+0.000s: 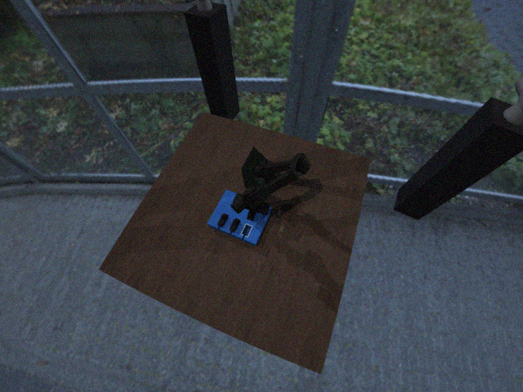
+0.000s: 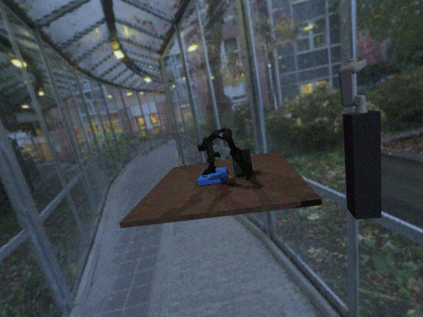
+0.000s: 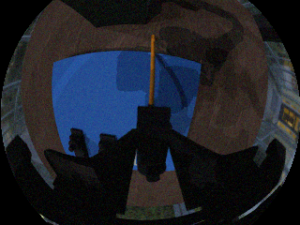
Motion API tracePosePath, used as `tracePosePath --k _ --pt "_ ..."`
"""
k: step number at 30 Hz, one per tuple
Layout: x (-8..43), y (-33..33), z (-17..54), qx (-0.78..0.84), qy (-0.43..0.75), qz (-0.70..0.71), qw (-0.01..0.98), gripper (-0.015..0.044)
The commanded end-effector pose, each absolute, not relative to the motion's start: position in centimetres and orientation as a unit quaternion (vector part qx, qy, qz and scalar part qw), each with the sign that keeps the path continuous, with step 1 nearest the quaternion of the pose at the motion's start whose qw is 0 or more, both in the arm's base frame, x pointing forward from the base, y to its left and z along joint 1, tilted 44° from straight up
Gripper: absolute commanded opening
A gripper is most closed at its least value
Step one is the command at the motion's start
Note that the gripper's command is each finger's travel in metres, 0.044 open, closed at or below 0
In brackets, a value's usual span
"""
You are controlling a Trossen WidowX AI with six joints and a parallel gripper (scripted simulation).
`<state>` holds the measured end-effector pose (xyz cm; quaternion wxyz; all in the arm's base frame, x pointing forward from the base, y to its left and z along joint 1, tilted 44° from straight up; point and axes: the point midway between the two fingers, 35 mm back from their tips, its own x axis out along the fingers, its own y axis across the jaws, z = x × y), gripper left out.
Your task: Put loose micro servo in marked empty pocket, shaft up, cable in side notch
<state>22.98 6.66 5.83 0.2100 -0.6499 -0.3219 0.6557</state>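
Observation:
The loose micro servo (image 3: 154,119) is a dark block between my fingertips in the wrist view. Its orange cable (image 3: 152,70) extends toward the arm's base. My gripper (image 1: 252,211) (image 2: 211,168) (image 3: 153,133) is shut on the servo, low over the blue deck (image 1: 227,198) (image 2: 209,181) (image 3: 94,94). The white-outlined empty pocket (image 1: 246,230) is near the deck's edge away from the arm's base, its notch at that edge. In the wrist view the fingers and servo hide most of it. The shaft's direction and the exact gap under the servo are too dark to tell.
Two dark servos (image 1: 222,220) (image 1: 234,224) (image 3: 77,141) (image 3: 108,142) sit in the deck in a row beside the pocket. The arm's dark base (image 1: 253,168) (image 2: 242,162) stands behind the deck on the brown table (image 1: 219,287) (image 2: 273,191).

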Motion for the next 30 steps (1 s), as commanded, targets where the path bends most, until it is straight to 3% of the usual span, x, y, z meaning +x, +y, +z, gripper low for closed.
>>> tracePosePath --k 1,30 --pt "22.99 6.72 6.18 -0.655 -0.329 0.649 0.204 0.0000" --pt "23.00 6.73 6.18 -0.674 -0.597 0.415 -0.131 0.0000"
